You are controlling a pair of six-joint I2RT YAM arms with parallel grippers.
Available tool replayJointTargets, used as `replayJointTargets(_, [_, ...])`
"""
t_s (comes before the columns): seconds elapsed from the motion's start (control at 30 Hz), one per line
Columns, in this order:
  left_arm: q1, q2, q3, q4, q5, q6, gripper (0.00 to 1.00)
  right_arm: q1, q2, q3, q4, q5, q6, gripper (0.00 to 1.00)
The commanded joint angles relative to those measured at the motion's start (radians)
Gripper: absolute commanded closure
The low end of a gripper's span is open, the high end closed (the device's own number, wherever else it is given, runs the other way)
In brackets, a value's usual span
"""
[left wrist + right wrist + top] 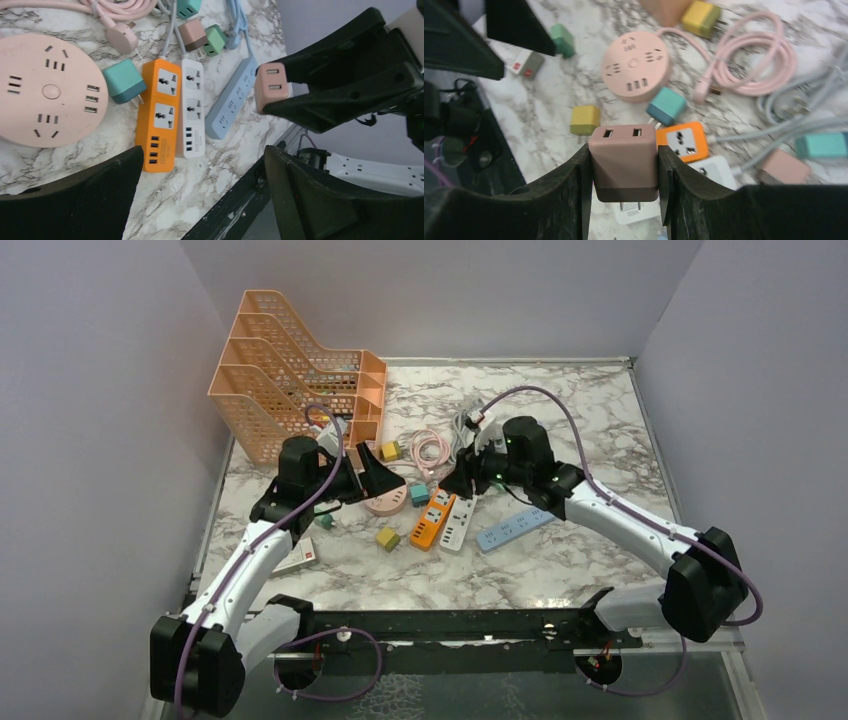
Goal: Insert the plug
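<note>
At the left edge, the peach file rack (300, 370) stands against the side wall and fills the far left corner. Just right of it the left gripper (375, 475) hovers over the round pink power strip (385, 502) with its fingers (75, 200) spread wide and nothing between them. A yellow cube adapter (388, 538) lies near the strip's near side and a teal adapter (419, 494) just beside its right rim, touching the orange strip (432, 520). The orange strip lies side by side with the white strip (458, 525), their long edges together. Above these two, the right gripper (465, 485) pinches the pink plug (624, 162) by its flat sides, held up off the table with its two USB ports facing the wrist camera and its prongs pointing away. The blue strip (515, 528) lies angled further right, a little apart. Beyond it the marble table (600, 430) shows bare to the right wall, and a bare band also runs along the near edge.
</note>
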Motion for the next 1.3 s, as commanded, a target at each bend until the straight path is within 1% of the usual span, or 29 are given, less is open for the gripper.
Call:
replayJointTargets(0.0, [-0.020, 0.000, 0.008, 0.088, 0.078, -0.108, 0.05, 0.052, 0.020, -0.012, 0.194, -0.238, -0.056, 0.76])
replayJointTargets(0.1, [-0.060, -0.006, -0.065, 0.227, 0.076, -0.213, 0.04, 0.081, 0.052, -0.004, 0.230, -0.297, -0.072, 0.76])
replayJointTargets(0.27, [-0.079, 0.019, -0.103, 0.256, 0.066, -0.273, 0.09, 0.134, 0.099, 0.018, 0.216, -0.314, -0.121, 0.76])
replayJointTargets(0.43, [-0.084, 0.043, -0.108, 0.236, 0.058, -0.256, 0.11, 0.155, 0.142, 0.048, 0.202, -0.280, -0.129, 0.76])
replayJointTargets(0.6, [-0.091, 0.094, -0.105, 0.230, 0.100, -0.239, 0.26, 0.185, 0.168, 0.069, 0.196, -0.279, -0.148, 0.76])
replayJointTargets(0.73, [-0.096, 0.086, -0.091, 0.203, 0.141, -0.201, 0.30, 0.188, 0.187, 0.073, 0.206, -0.274, -0.148, 0.76])
replayJointTargets(0.77, [-0.096, 0.079, -0.093, 0.196, 0.145, -0.196, 0.32, 0.189, 0.192, 0.075, 0.207, -0.273, -0.148, 0.76])
replayJointTargets(0.83, [-0.095, 0.071, -0.100, 0.189, 0.150, -0.192, 0.40, 0.190, 0.202, 0.081, 0.209, -0.275, -0.148, 0.76])
replayJointTargets(0.93, [-0.098, 0.072, -0.105, 0.188, 0.181, -0.194, 0.50, 0.193, 0.218, 0.082, 0.218, -0.275, -0.143, 0.76])
replayJointTargets(1.03, [-0.098, 0.071, -0.095, 0.165, 0.226, -0.167, 0.51, 0.195, 0.231, 0.088, 0.219, -0.264, -0.133, 0.76])
replayJointTargets(1.1, [-0.098, 0.067, -0.086, 0.140, 0.228, -0.144, 0.48, 0.195, 0.237, 0.087, 0.234, -0.271, -0.123, 0.75])
replayJointTargets(1.17, [-0.098, 0.065, -0.078, 0.112, 0.226, -0.122, 0.48, 0.195, 0.239, 0.085, 0.250, -0.276, -0.114, 0.74])
replayJointTargets(1.2, [-0.098, 0.064, -0.076, 0.105, 0.223, -0.115, 0.50, 0.195, 0.242, 0.085, 0.253, -0.278, -0.111, 0.73])
replayJointTargets(1.27, [-0.098, 0.060, -0.076, 0.099, 0.209, -0.107, 0.62, 0.196, 0.245, 0.084, 0.257, -0.277, -0.104, 0.70])
